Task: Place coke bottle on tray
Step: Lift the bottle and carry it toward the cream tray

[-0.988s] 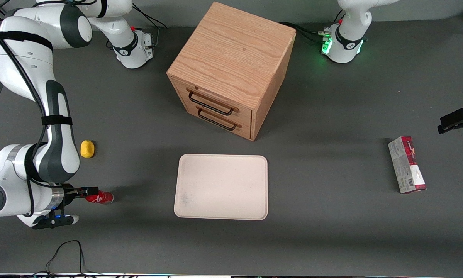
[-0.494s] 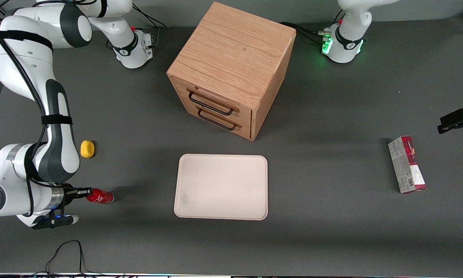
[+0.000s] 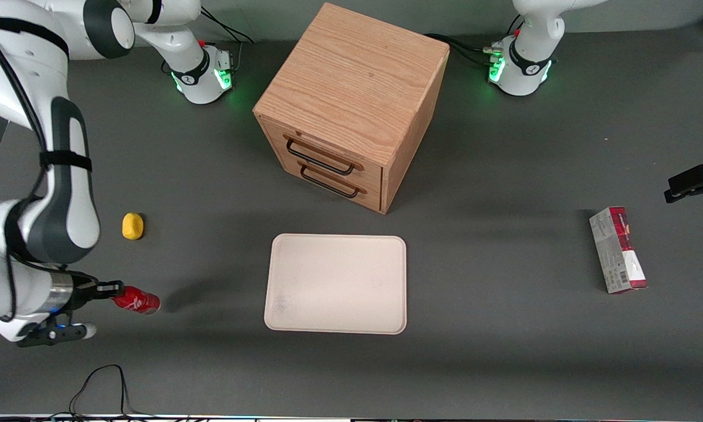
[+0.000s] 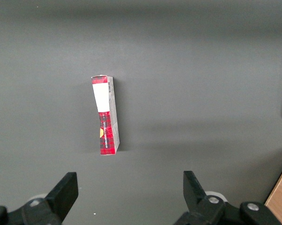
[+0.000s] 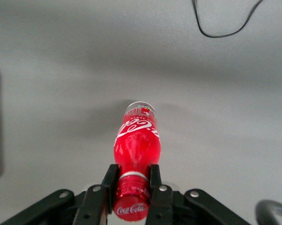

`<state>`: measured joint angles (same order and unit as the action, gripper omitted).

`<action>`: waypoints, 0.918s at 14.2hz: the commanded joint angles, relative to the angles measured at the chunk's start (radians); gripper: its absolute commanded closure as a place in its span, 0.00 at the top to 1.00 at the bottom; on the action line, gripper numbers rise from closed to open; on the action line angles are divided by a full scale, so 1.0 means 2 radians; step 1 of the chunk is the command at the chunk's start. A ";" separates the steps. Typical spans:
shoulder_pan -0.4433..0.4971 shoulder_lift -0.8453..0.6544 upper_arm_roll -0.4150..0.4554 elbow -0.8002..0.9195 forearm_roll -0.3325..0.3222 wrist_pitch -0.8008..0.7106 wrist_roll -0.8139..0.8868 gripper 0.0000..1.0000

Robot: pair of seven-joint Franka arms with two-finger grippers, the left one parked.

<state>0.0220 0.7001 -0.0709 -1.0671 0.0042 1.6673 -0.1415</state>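
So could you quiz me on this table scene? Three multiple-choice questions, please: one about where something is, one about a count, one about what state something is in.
1. Where does the tray lie?
A. on top of the wooden cabinet
B. on the table in front of the cabinet's drawers
C. under the carton

2. How many drawer handles show on the cabinet's front?
A. one
B. two
C. four

3. What is the gripper doing with the coke bottle?
A. pinching it at the neck, just below the cap
B. hovering open above it
C. pushing it sideways with shut fingers

Answers:
1. B: the front view shows the tray flat on the table, nearer the camera than the drawers.
2. B: two dark handles, one above the other.
3. A: the right wrist view shows a finger on each side of the bottle's neck, at the working arm's end of the table, beside the yellow lump.
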 commanded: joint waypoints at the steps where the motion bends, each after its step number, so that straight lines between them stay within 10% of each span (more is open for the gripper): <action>1: 0.004 -0.035 0.000 0.036 0.003 -0.074 -0.010 0.00; 13: 0.026 -0.154 0.017 0.058 0.002 -0.189 -0.028 0.00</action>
<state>0.0329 0.3923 -0.0649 -0.9711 0.0055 1.2801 -0.1947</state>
